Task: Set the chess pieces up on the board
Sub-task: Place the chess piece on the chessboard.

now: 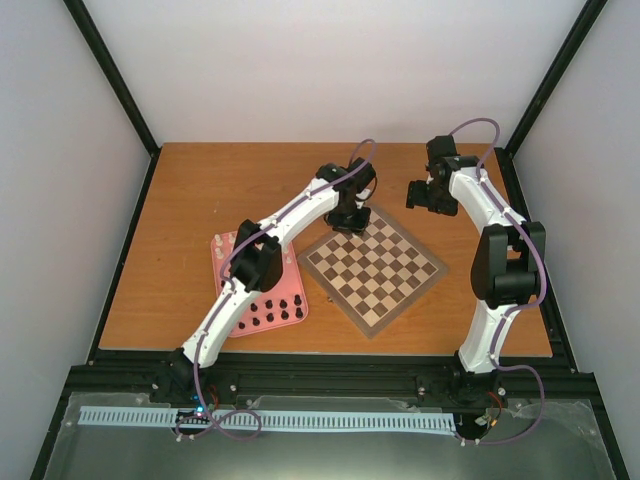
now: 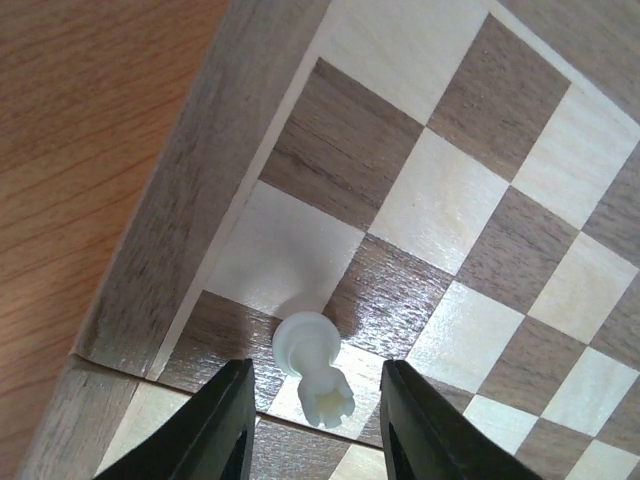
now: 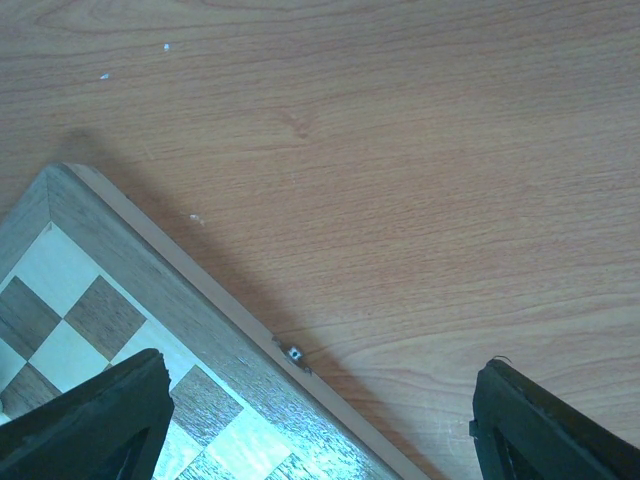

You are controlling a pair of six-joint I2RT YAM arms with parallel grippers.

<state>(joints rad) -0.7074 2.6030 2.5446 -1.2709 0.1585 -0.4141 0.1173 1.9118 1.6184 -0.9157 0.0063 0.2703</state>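
The left gripper (image 1: pixel 349 220) hangs low over the far corner of the board (image 2: pixel 470 200), its jaws parted a little. A cream-white chess piece (image 2: pixel 312 362) stands between them with a sliver of space on each side, so neither finger presses it. The piece rests on the squares just inside the board's grey-brown border. The right gripper (image 3: pixel 320 365) hovers with its jaws spread wide and nothing in them, above the board's right edge, where a small metal catch (image 3: pixel 294 353) sits on the rim. The checkered board lies turned like a diamond on the orange-brown wooden table (image 1: pixel 200 200), whose grain shows a few pale specks. To its left is a pink tray (image 1: pixel 222 246) partly under the left arm, with black pieces (image 1: pixel 270 318) in rows. Plain pale walls (image 1: pixel 340 60) close in three sides, edged by black frame posts (image 1: pixel 110 70), and a pale slotted strip (image 1: pixel 270 420) runs along the near rail.
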